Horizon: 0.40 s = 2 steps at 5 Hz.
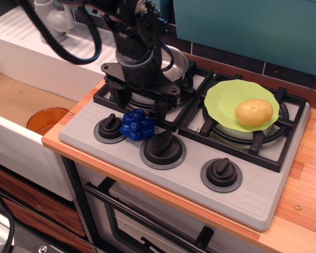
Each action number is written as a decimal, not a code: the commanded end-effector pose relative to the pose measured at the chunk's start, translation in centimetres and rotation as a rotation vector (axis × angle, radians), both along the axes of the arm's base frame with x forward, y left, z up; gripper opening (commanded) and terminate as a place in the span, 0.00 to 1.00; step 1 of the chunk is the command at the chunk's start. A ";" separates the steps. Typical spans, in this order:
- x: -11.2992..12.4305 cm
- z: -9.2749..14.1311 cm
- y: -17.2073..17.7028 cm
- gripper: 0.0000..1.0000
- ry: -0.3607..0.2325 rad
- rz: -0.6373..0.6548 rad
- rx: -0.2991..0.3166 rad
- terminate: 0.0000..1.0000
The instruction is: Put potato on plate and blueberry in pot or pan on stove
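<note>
The yellow-tan potato [254, 112] lies on the lime-green plate [226, 97], which rests on the right burner grate of the grey stove [253, 195]. The dark blue blueberry [137, 125] sits on the stove's front strip between the left and middle knobs. The shiny steel pot [175, 66] stands on the left burner, mostly hidden behind the arm. My gripper [139, 103] is open, fingers pointing down, one finger [118, 97] left and one [160, 108] right, just above and behind the blueberry.
An orange bowl [46, 120] lies in the sink at the left. A grey faucet [55, 18] stands on the white drainboard behind it. Three black knobs [163, 145] line the stove front. Wooden counter [310, 200] extends to the right.
</note>
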<state>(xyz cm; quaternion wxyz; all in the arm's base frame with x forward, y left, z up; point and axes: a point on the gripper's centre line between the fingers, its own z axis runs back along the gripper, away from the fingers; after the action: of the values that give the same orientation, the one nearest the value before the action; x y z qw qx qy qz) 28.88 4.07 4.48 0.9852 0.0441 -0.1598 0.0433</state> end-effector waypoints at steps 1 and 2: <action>0.6 -0.5 1.0 1.00 -0.033 -0.007 0.017 0.00; 0.1 -1.2 0.8 1.00 -0.034 0.005 0.018 0.00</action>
<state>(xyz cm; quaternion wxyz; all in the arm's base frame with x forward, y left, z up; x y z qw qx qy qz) 28.32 4.69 2.96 0.9829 0.0504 -0.1716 0.0447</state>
